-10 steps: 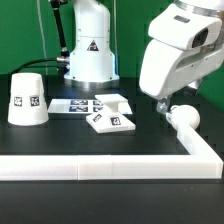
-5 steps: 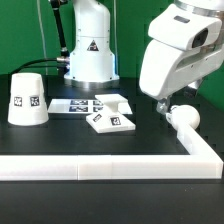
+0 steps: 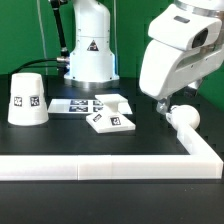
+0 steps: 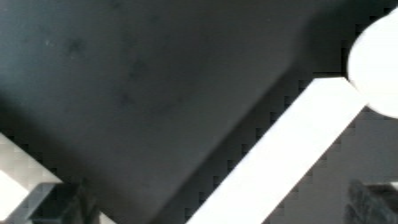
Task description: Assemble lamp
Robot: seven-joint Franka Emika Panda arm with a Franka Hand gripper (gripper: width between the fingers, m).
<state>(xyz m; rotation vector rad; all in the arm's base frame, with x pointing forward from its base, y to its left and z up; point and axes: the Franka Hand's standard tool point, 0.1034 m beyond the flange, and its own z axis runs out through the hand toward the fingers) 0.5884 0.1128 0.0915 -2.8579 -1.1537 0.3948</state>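
The white cone shade (image 3: 28, 98) stands at the exterior view's left, a tag on its side. The flat square base (image 3: 108, 114) lies mid-table with tags on it. The round bulb (image 3: 186, 116) lies at the exterior view's right against the white rail; it also shows in the wrist view (image 4: 377, 58). My gripper (image 3: 160, 104) hangs well above the table beside the bulb, on the side toward the base. In the wrist view the gripper (image 4: 214, 205) is open and empty, with its dark fingertips (image 4: 54, 205) wide apart and the bulb outside them.
A white L-shaped rail (image 3: 100, 168) runs along the table's front and up its right side (image 4: 306, 140). The marker board (image 3: 76, 103) lies behind the base. The white robot pedestal (image 3: 90, 50) stands at the back.
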